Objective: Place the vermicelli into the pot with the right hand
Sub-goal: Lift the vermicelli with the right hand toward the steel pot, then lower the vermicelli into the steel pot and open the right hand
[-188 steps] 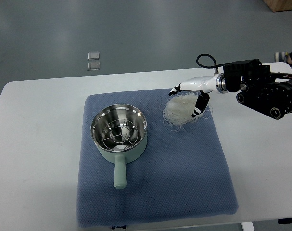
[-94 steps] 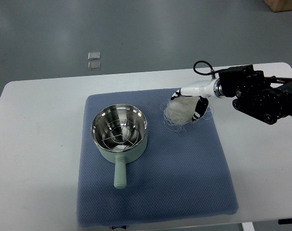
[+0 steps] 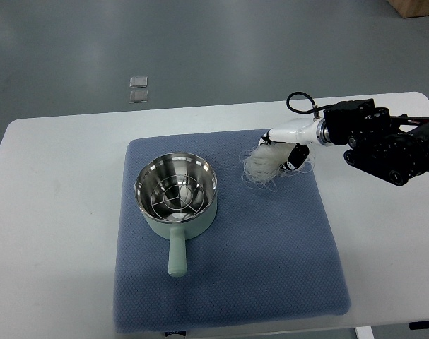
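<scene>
White table (image 3: 59,212), blue mat (image 3: 271,254); no legible writing. Right hand (image 3: 288,145) pinching vermicelli (image 3: 260,166), beside pot (image 3: 176,198).

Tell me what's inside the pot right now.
Inside the pot sits a wire rack over the shiny steel bottom. No noodles are in it; the right hand holds them. Nothing hides the inside.

Blue mat (image 3: 271,268) on white table (image 3: 59,212), grey floor (image 3: 200,42), two small squares (image 3: 137,89)

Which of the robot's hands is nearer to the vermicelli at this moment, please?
Right: the right hand grips the vermicelli; the left is out of view.
</scene>
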You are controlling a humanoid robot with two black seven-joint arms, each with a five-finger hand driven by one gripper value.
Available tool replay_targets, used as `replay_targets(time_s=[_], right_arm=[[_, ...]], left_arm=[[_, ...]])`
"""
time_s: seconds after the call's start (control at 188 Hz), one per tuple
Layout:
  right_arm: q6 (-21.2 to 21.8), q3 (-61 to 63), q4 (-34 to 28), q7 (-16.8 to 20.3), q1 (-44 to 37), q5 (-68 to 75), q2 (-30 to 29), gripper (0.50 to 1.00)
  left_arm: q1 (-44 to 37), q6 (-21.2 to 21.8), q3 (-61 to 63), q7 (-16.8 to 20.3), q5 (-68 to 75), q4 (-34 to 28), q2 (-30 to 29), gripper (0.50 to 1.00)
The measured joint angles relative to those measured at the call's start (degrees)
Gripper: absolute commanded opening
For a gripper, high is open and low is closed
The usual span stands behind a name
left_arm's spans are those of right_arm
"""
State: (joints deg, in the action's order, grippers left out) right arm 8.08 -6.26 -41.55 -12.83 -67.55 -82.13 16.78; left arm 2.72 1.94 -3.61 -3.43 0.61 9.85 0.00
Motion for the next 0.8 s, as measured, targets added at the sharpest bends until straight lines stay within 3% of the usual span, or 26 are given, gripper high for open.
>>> replay_targets(time_s=[0.228,0.579,0.802], right_arm=[[-2.2,3.8,-2.6,-1.0,-2.3,0.8,1.7,0.5],[-0.4,11.3,-17.1,-1.2,-10.9,5.6,8.2,0.5],[-0.1,11.4,-23.6,-1.2,-11.8,6.1,7.4,0.5]], left_arm=[[0.0,0.0,0.0,0.0,0.0,0.0,0.0,1.0],[0.0,0.0,0.0,0.0,0.0,0.0,0.0,1.0],[0.0,0.0,0.0,0.0,0.0,0.0,0.0,1.0]])
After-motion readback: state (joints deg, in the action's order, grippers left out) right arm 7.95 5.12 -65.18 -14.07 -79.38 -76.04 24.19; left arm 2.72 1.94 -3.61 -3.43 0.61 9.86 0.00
